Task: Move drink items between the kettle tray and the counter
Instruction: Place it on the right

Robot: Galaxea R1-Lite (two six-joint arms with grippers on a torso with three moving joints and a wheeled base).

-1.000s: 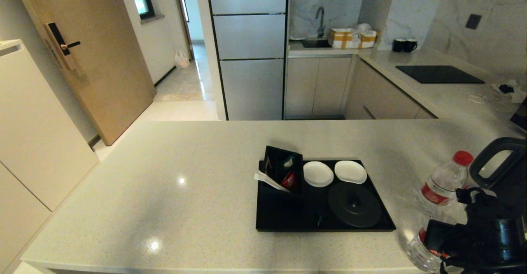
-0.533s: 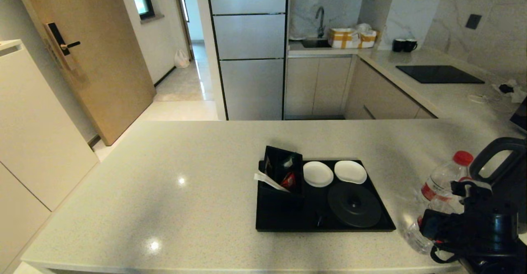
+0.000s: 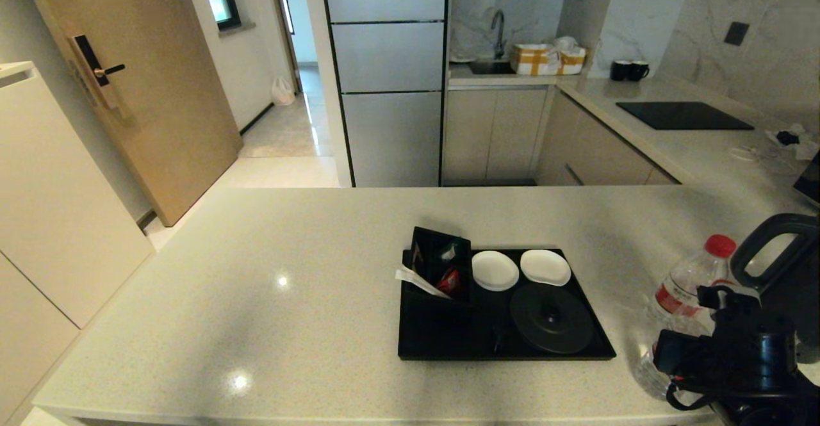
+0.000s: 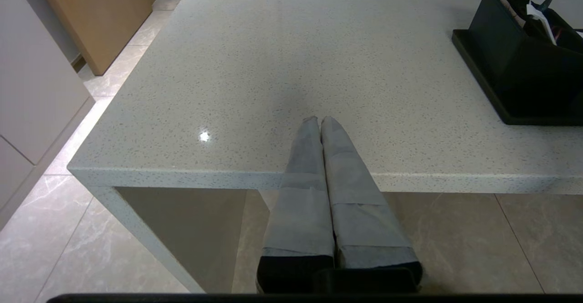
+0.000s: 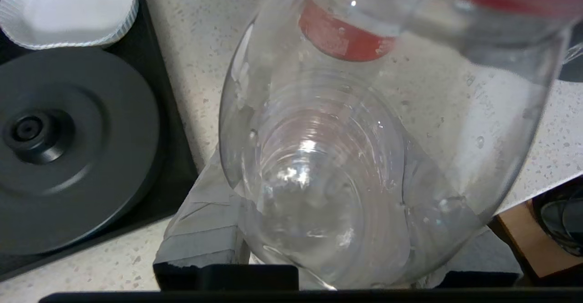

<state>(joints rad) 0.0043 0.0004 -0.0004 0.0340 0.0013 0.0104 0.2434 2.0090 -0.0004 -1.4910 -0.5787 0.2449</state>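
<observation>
The black kettle tray (image 3: 448,336) lies on the beige counter (image 3: 288,323) with its round kettle base (image 3: 552,318) and two white coasters (image 3: 494,270). Right of the tray, one red-capped water bottle (image 3: 688,285) stands upright. My right gripper (image 5: 314,171) is shut on a second clear water bottle (image 5: 328,193), whose lower end (image 3: 646,375) shows near the counter's front edge. The dark kettle (image 3: 776,222) stands at the far right behind the arm. My left gripper (image 4: 320,120) hangs shut and empty over the counter's near edge.
A black box of sachets (image 3: 439,262) occupies the tray's left part. On the far counter are a black hob (image 3: 682,115) and two black mugs (image 3: 628,69). Bare counter stretches left of the tray.
My right gripper has shifted slightly left and away from the front edge, taking the held bottle with it. The standing bottle, kettle and tray have not moved.
</observation>
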